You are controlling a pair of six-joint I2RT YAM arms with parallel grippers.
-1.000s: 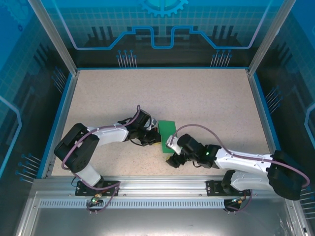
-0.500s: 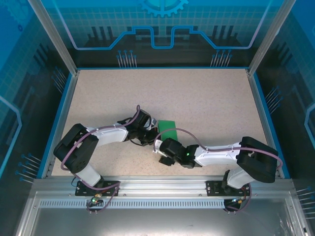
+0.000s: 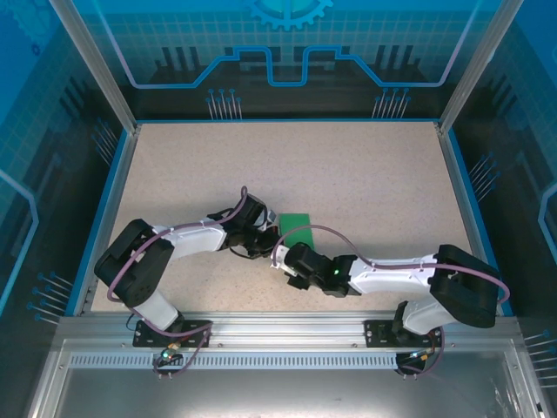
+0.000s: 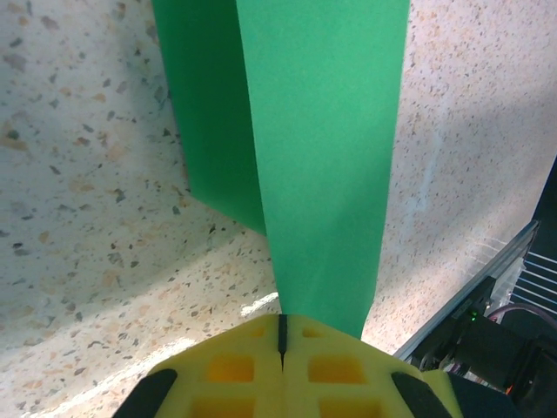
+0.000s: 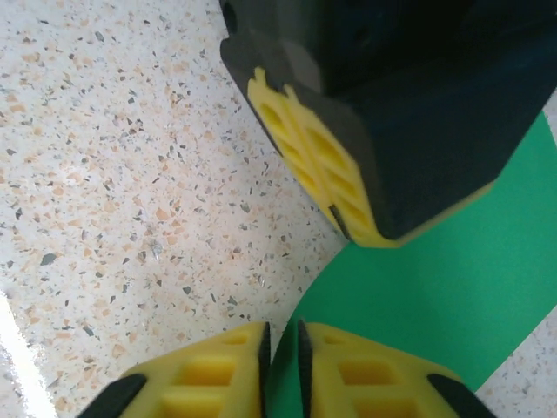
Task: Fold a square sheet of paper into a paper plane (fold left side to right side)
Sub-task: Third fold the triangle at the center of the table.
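Seen from above, the lower end of the square sheet of paper (image 3: 296,228) is hidden under the arms (image 3: 306,261). It is not yet pinched by the right gripper (image 5: 283,348).

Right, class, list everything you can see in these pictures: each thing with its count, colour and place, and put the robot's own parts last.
square sheet of paper: one, bright green, partly folded, mid-table between the arms' tips
table: one, speckled beige, inside the border
border: one, blue, around the table
rail: one, silver, near edge, bearing the arm bases
arms: two, white and black; left arm, right arm
left pincer: one, yellow fingers, shut on the paper
right pincer: one, yellow fingers, nearly closed at the paper's edge, green showing in the slim gap
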